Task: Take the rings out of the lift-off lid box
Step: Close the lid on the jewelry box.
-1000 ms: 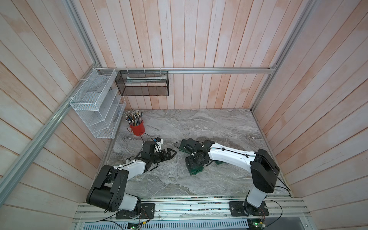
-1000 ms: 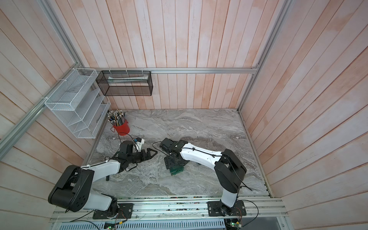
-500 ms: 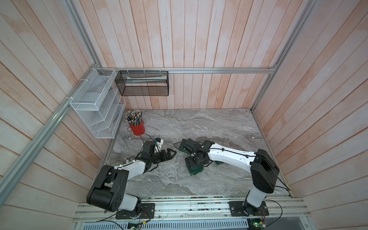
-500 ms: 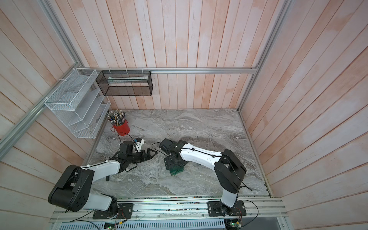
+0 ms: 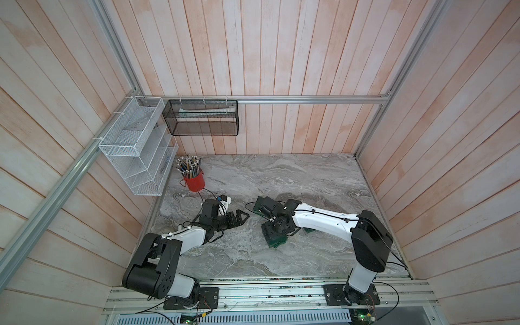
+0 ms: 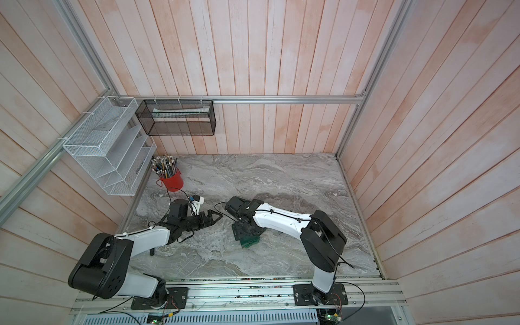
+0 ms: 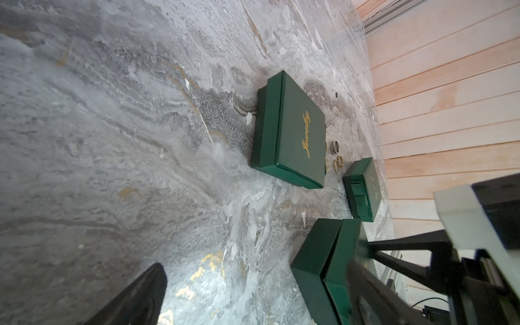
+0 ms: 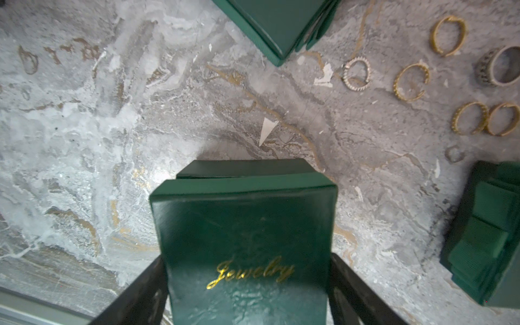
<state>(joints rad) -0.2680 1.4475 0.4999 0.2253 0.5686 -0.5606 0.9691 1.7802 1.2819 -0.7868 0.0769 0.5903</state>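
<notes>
A green lift-off lid box [image 5: 276,239] [image 6: 249,241] stands mid-table. My right gripper [image 8: 247,267] [image 5: 274,228] is shut on its lid [image 8: 244,225], which bears gold "Jewelry" lettering, with one finger against each side. The base's edge [image 8: 244,168] shows just past the lid. What the box holds is hidden. Several small rings, gold and silvery, lie loose on the table beside it [image 8: 356,73] [image 7: 334,147]. My left gripper [image 7: 253,295] [image 5: 243,218] hangs open and empty over bare table left of the box [image 7: 311,270].
A larger green "Jewelry" box [image 7: 289,132] [image 8: 278,22] and a small green box with a bow [image 7: 363,191] [image 8: 489,233] flank the rings. A red pencil cup [image 5: 194,180] stands back left. A white wire rack [image 5: 138,146] and black mesh basket [image 5: 201,121] hang on the walls.
</notes>
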